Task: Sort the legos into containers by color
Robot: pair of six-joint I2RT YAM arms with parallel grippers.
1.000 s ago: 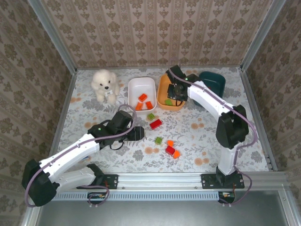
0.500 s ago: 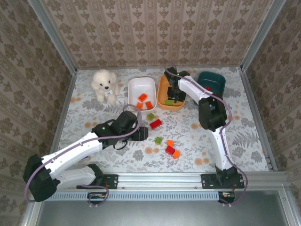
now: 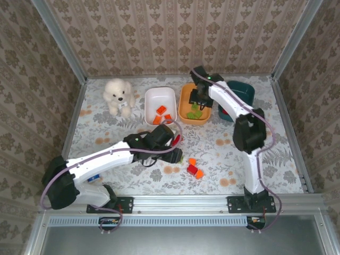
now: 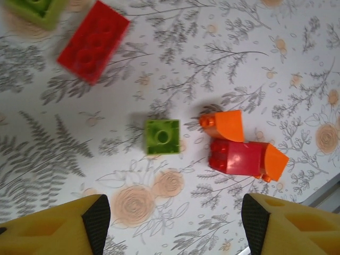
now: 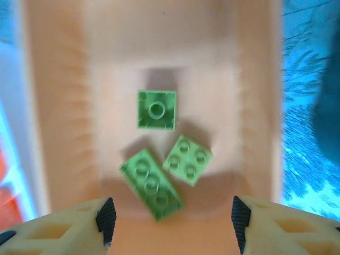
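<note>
Over the middle of the table [image 3: 95,125], the left gripper [image 4: 175,220] hangs with its two yellow fingers [image 4: 53,231] far apart and nothing between them. Just ahead of the gap a small green brick [image 4: 162,136] lies flat on the flowered surface. Just beside it, toward the right finger in the wrist view, sits an orange brick [image 4: 226,125]. Touching that one is a red brick [image 4: 236,156].

At the back of the table, the right gripper [image 5: 172,218] stands above the orange tub [image 5: 58,106], jaws parted and empty. Three green bricks [image 5: 187,159] rest on the tub floor below it, so I judge that green belongs there. The white tub [image 3: 150,103] next to it holds a few orange-red bricks. The teal tub [image 3: 244,93] is on the other side, and I can see some red inside it.

The step in hand, I think, is the pick of the small green brick by the left arm. To do it well, the gripper should come straight down, centred on the brick, with the fingers turned to meet two flat opposite sides. The orange brick is near, so the finger on that side needs care not to push it. The jaws should close only when the fingertips are low around the brick. Then comes a clean lift and a carry to the orange tub.
</note>
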